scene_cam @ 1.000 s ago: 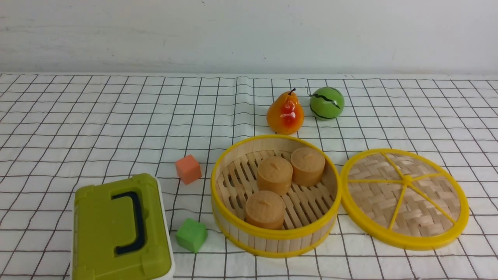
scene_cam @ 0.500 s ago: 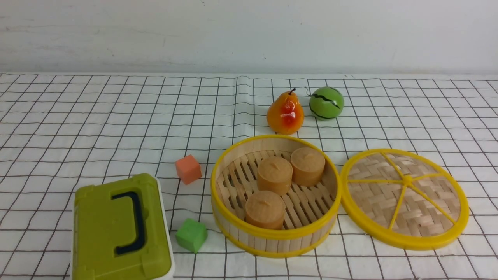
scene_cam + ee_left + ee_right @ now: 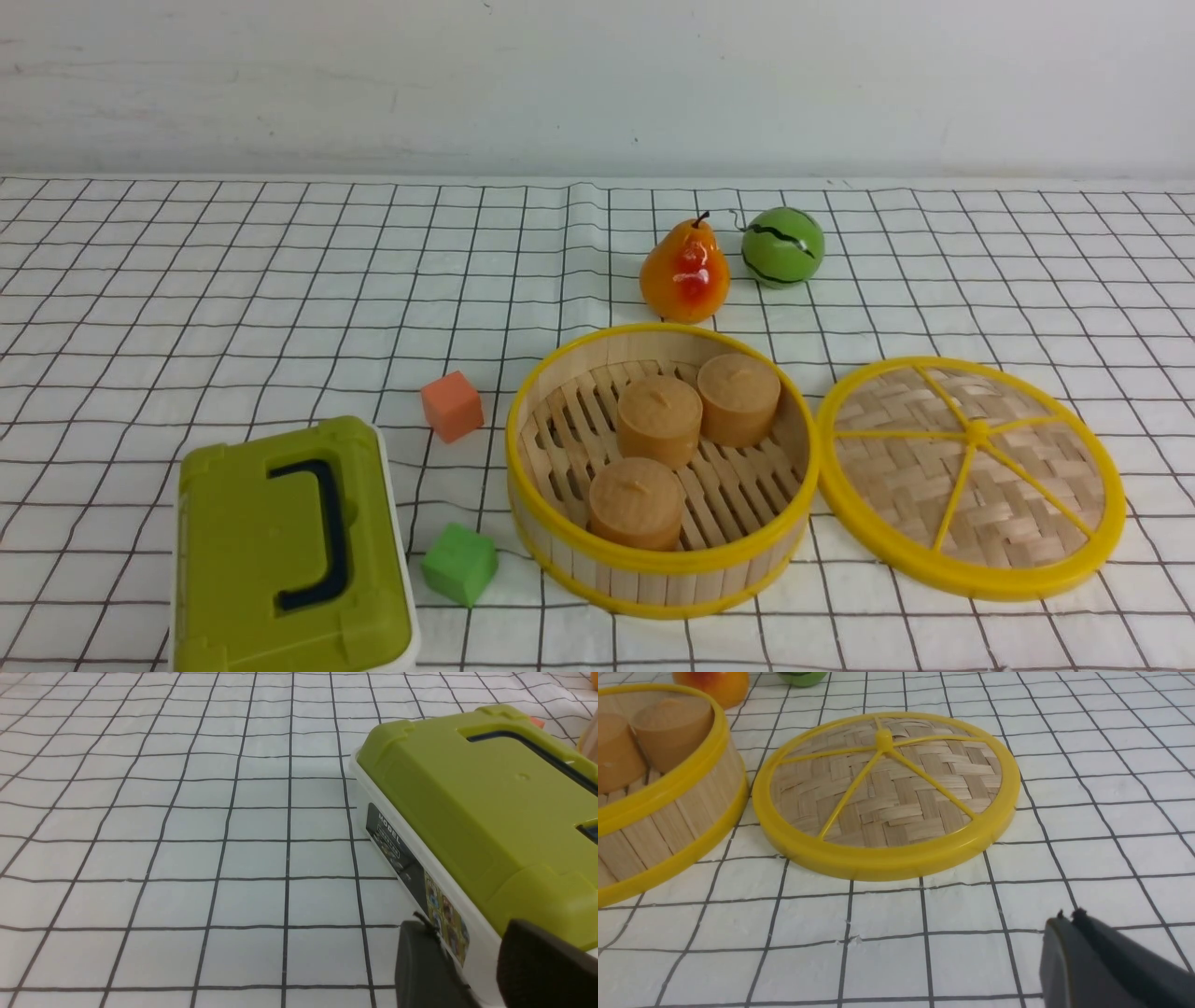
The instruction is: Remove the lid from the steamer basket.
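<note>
The steamer basket (image 3: 568,546) stands uncovered on the checked cloth, with three tan cylinders (image 3: 659,420) inside. Flat on the cloth just right of it lies the lid (image 3: 971,476), rim close to the basket's rim. In the right wrist view the lid (image 3: 885,791) sits beside the basket (image 3: 668,812), and my right gripper (image 3: 1068,914) hovers a short way nearer than the lid, fingers pressed together, holding nothing. My left gripper (image 3: 467,938) is open and empty, close to the side of the olive-green box (image 3: 467,793). Neither arm shows in the front view.
An olive-green box (image 3: 289,551) with a dark handle stands at the front left. An orange cube (image 3: 452,406) and a green cube (image 3: 458,564) lie between it and the basket. A pear (image 3: 684,271) and a green striped ball (image 3: 783,246) sit behind the basket.
</note>
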